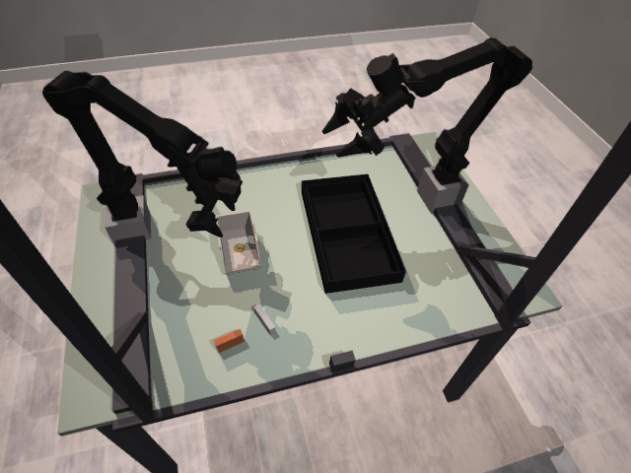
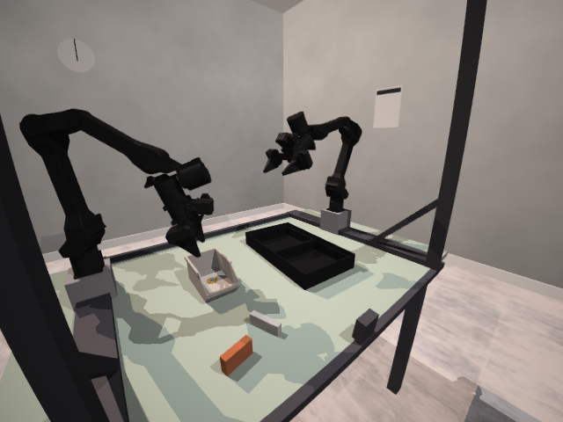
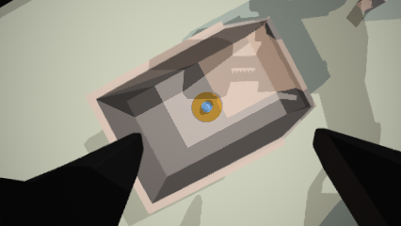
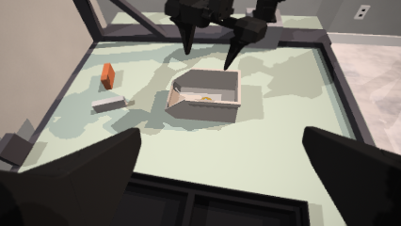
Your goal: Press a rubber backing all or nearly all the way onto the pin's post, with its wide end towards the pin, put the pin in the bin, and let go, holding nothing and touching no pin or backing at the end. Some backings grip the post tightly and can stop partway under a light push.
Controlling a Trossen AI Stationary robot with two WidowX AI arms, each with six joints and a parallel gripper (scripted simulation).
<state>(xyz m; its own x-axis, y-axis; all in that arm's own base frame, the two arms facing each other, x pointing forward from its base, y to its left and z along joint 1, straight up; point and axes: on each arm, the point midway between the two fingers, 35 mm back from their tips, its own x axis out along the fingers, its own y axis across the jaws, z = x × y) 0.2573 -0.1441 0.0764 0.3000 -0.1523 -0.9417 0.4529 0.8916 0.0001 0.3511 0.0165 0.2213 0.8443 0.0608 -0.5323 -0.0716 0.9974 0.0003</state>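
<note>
The round orange pin (image 3: 206, 107) with a blue rubber backing (image 3: 206, 107) on its post lies on the floor of the small pale bin (image 3: 202, 110). It also shows in the bin in the top view (image 1: 238, 247) and the exterior view (image 2: 211, 280). My left gripper (image 3: 228, 138) (image 1: 208, 219) is open and empty, raised above the bin's rim, apart from the pin. My right gripper (image 1: 351, 133) is open and empty, held high over the table's far edge, well away from the bin (image 4: 205, 95).
A black two-compartment tray (image 1: 350, 230) sits in the middle of the table. A grey block (image 1: 265, 318) and an orange block (image 1: 229, 340) lie toward the front. A small dark block (image 1: 341, 359) sits at the front edge. Black frame posts stand at the table's corners.
</note>
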